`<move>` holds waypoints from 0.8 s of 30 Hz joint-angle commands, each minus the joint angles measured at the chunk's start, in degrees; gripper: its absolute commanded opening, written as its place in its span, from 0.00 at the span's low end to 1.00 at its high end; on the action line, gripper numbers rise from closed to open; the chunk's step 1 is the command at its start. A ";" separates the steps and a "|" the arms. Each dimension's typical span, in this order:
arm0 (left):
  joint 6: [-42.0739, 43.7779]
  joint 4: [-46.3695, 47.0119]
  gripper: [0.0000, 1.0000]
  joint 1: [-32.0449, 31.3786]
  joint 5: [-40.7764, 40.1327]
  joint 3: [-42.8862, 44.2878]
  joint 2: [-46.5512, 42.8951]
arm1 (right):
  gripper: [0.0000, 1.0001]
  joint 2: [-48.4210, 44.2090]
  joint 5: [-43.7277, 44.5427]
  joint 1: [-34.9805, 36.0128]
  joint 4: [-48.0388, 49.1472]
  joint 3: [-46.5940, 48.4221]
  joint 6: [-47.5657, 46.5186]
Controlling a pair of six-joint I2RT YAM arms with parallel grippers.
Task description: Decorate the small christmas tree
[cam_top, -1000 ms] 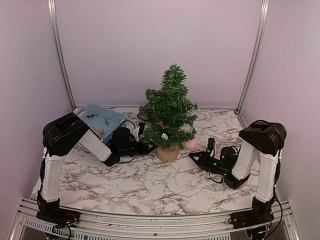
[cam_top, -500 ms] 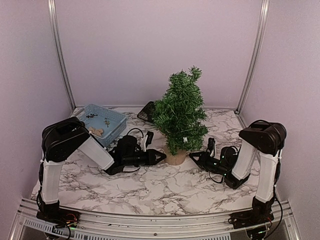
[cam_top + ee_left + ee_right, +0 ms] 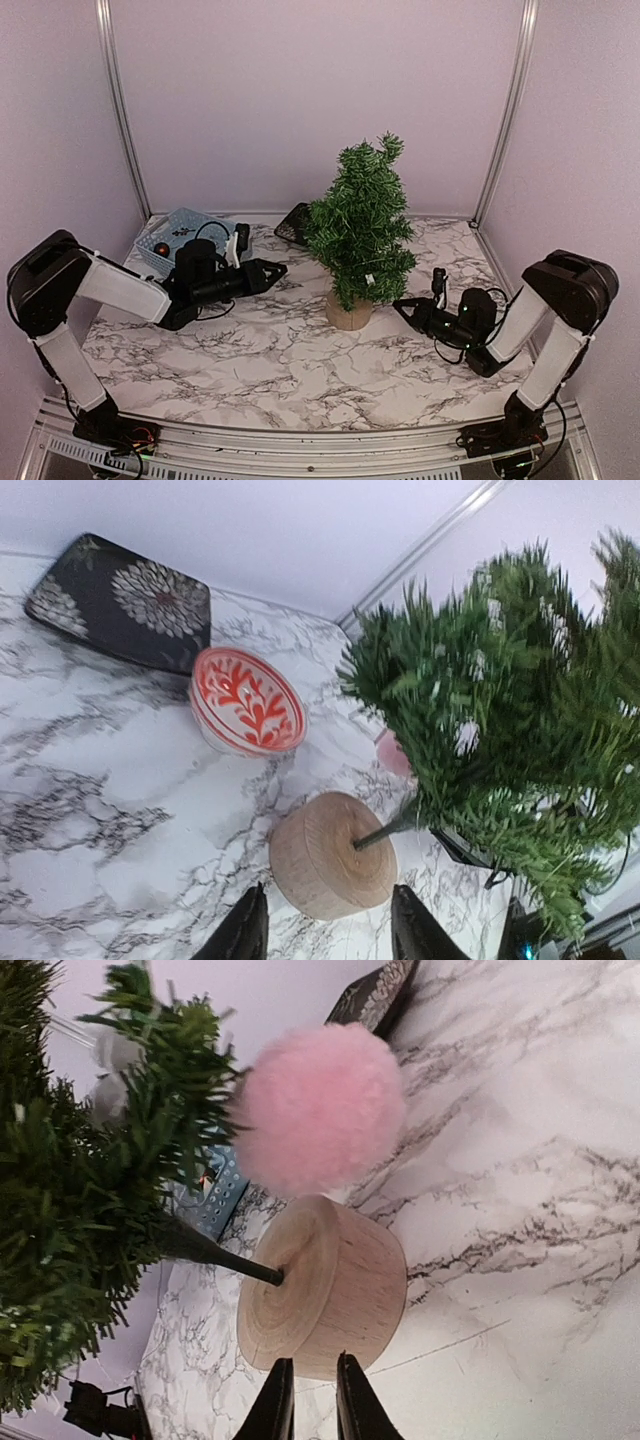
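Note:
The small christmas tree (image 3: 360, 225) stands upright mid-table on its tan stump base (image 3: 350, 312). My left gripper (image 3: 278, 268) hovers to the tree's left, well apart from it. In the left wrist view this gripper (image 3: 330, 935) is open and empty, with the stump base (image 3: 330, 855) a little ahead between its fingertips and the green branches (image 3: 500, 710) to the right. My right gripper (image 3: 398, 304) sits just right of the stump. In the right wrist view its fingers (image 3: 312, 1400) are nearly together with nothing between them, just short of the stump (image 3: 325, 1300). A pink pompom (image 3: 320, 1110) lies behind the stump.
A blue perforated basket (image 3: 190, 222) with a red ball (image 3: 161, 248) sits at the back left. A red-and-white patterned bowl (image 3: 248, 700) and a black flowered plate (image 3: 120, 600) lie behind the tree. Purple walls close in three sides.
The tree shifted right and now stands still. My left gripper opened and drew back left from the stump, toward the basket. The right gripper edged slightly right.

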 commanded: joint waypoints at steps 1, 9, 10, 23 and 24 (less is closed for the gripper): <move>8.92 -17.63 0.47 4.64 -2.14 3.56 -8.62 | 0.16 -13.19 2.38 -0.78 -18.07 0.80 -9.51; 16.76 -40.84 0.70 18.27 -10.24 15.06 -12.14 | 0.19 -32.01 11.28 -1.75 -47.37 7.14 -25.25; 17.41 -42.96 0.71 20.07 -11.00 16.90 -11.36 | 0.20 -33.24 11.90 -2.15 -49.19 7.55 -26.23; 28.16 -63.84 0.74 32.44 -15.06 36.76 5.93 | 0.41 -42.43 18.32 -5.85 -62.95 13.67 -35.02; 29.58 -66.56 0.72 32.42 -15.94 38.56 7.26 | 0.42 -42.62 18.45 -5.81 -63.50 14.32 -35.67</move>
